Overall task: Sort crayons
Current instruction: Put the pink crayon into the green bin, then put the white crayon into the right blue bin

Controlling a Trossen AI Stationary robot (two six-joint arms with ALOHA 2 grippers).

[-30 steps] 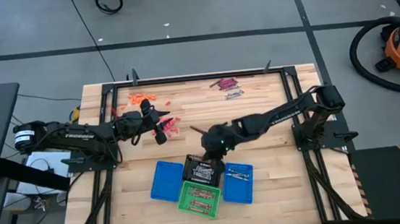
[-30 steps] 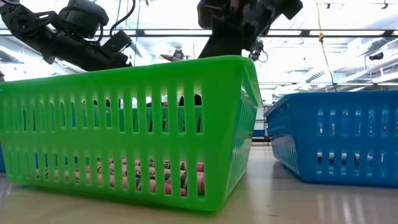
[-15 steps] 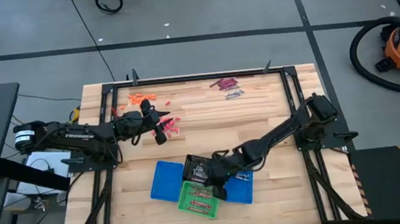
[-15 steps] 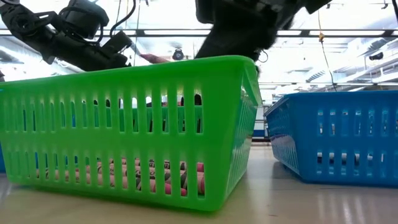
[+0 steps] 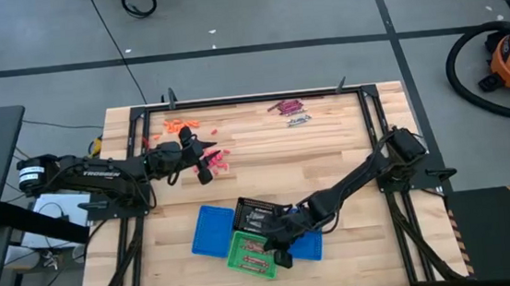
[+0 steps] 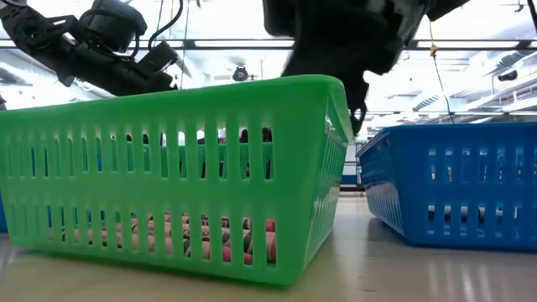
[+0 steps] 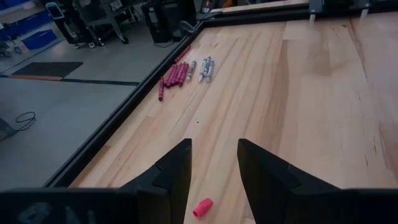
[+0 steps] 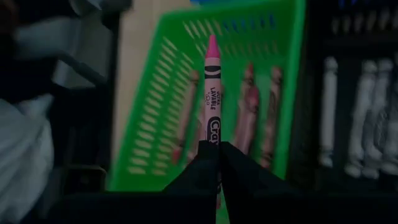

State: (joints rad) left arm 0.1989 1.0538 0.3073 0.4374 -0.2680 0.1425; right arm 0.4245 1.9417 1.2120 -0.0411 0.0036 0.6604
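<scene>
My right gripper [image 5: 280, 254] is over the green basket [image 5: 251, 254] at the table's near edge, shut on a pink crayon [image 8: 211, 93]. The basket holds several reddish crayons [image 8: 249, 118]. My left gripper [image 7: 214, 168] is open and empty at the table's left, above loose short pink pieces [image 5: 219, 160]; one pink piece [image 7: 202, 207] lies just below its fingers. Maroon crayons [image 5: 286, 106] and silvery-grey crayons [image 5: 298, 119] lie at the far edge, and short orange pieces [image 5: 179, 125] at the far left. My right gripper pinches the pink crayon's blunt end [image 8: 212, 148] between its two fingers. The crayon sticks out ahead of the fingertips, in line with them, its tip pointing at the green basket. It is lifted clear, above the basket's inside.
A black basket [image 5: 257, 219] with silvery-grey crayons [image 8: 367, 106] stands just beyond the green one. Blue baskets stand at its left [image 5: 211, 232] and right [image 5: 306, 240]. The green basket's wall [image 6: 168, 168] fills the low view. Bare wood lies at mid-table.
My right gripper has gone from mid-table toward the near edge, past the black basket, and now stands over the green basket with the pink crayon still in its fingers. The baskets have kept their places.
</scene>
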